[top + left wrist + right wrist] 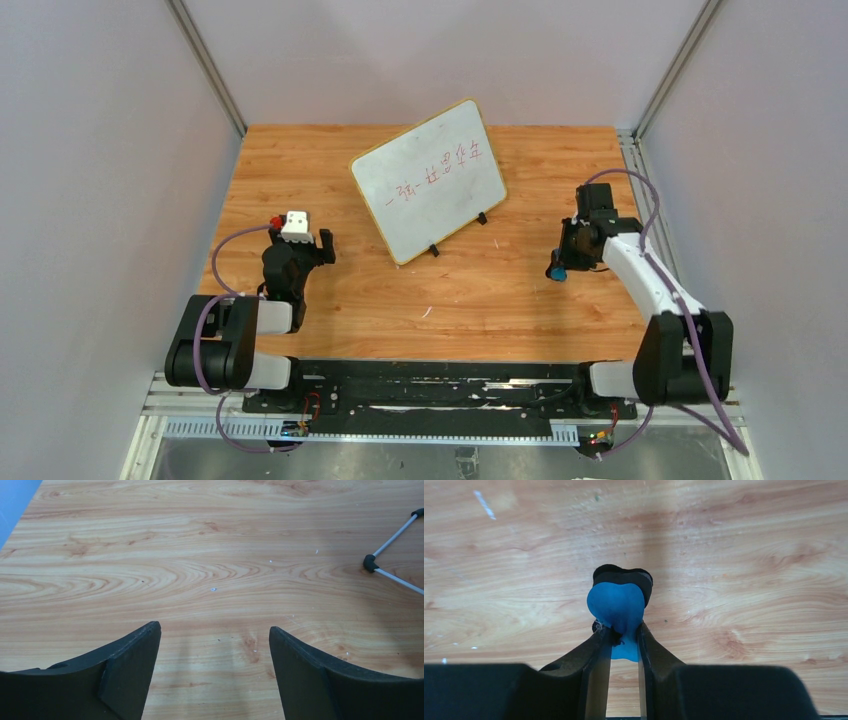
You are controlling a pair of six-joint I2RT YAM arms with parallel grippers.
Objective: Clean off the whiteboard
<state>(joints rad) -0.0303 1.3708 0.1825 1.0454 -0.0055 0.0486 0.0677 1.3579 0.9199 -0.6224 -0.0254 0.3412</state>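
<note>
**Eraser in hand, board not yet touched**

I am gripping the small blue eraser with the black felt face (617, 601) in my right gripper (624, 631). Its two fingers are clamping the eraser's blue back and the felt end is pointing away from my wrist. I am holding it above the light wooden table (480, 300), off to the right of the whiteboard (428, 180) and well apart from it.

The whiteboard is a large rectangular white panel with rounded corners and a thin yellow frame. It is standing near the far middle of the table on small black feet, turned at a slant to the table edges. Red handwriting (441, 168) is showing across its middle, so I am judging the wiping itself as not yet begun. The step in hand is carrying the eraser over to the board.

My left gripper (215, 630) is hanging spread wide with nothing between its fingers, low over bare wood to the board's left. A thin grey stand rod with black caps (395, 535) is showing at the right edge of the left wrist view.

The next move is calling for a swing left and forward, then turning the felt flat against the writing. The board is looking light on its feet, so I am expecting it to slide or tip under a push. Bracing its left edge with my free gripper may be needed.
</note>
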